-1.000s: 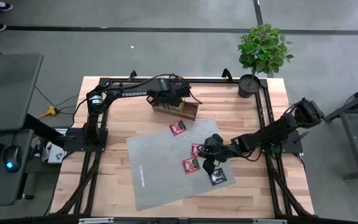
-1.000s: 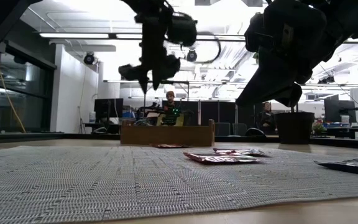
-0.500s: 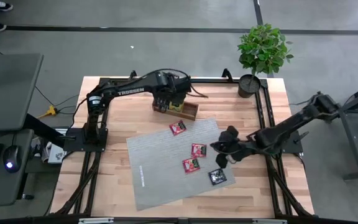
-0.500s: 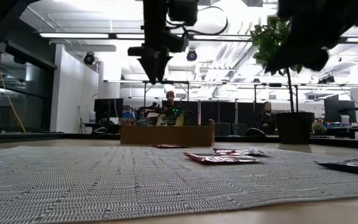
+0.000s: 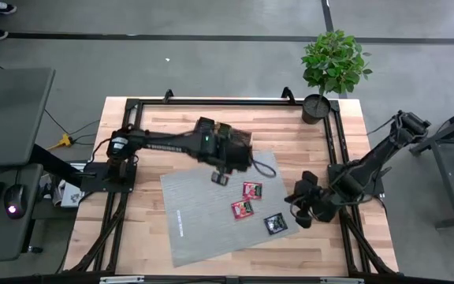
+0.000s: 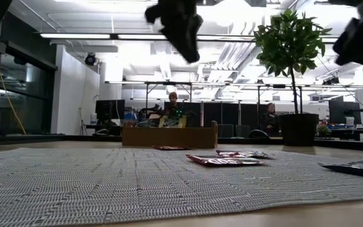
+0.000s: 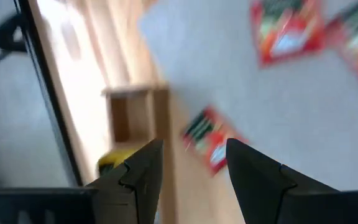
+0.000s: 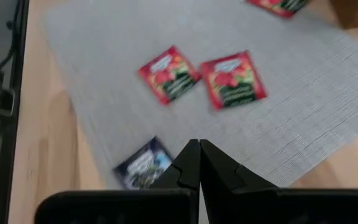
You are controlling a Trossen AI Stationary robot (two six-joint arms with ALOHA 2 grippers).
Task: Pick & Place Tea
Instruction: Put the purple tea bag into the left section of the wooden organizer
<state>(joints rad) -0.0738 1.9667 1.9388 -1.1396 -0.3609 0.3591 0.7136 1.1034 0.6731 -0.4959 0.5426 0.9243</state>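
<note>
Two grippers are showing, and only one is working: the left gripper (image 5: 224, 174) is hanging with its dark fingers (image 7: 138, 171) parted partway and nothing between them, sweeping over the far part of the mat (image 5: 195, 217) past a red sachet (image 7: 207, 137) that is lying just beside the tray (image 5: 241, 139). That spread is probably there to straddle a flat packet from above, since a thin square like this gives little edge to pinch. The sachet is sitting slightly skewed, partly hidden under the gripper in the high view, and looking glossy and foil-like with a printed label. Farther out on the mat, two more red sachets (image 5: 251, 190) (image 5: 241, 209) are lying flat and close together, and a black one (image 5: 274, 224) is resting near the mat's right edge; all seem to be waiting their turn for the tray. The mat is a grey woven sheet with a ribbed texture, laid at a slant on the pale wooden table (image 5: 148, 237); its rough weave should be keeping slick packets from sliding. The tray is a low brown wooden box with divided compartments, and something yellow is showing in one of them in the left wrist view, though what it is cannot be told. The right gripper (image 5: 303, 211) is idling with its fingers pressed together and empty, just off the mat's right edge, apparently staying clear of the left arm. A potted plant (image 5: 333, 63) is standing at the table's far right corner.
</note>
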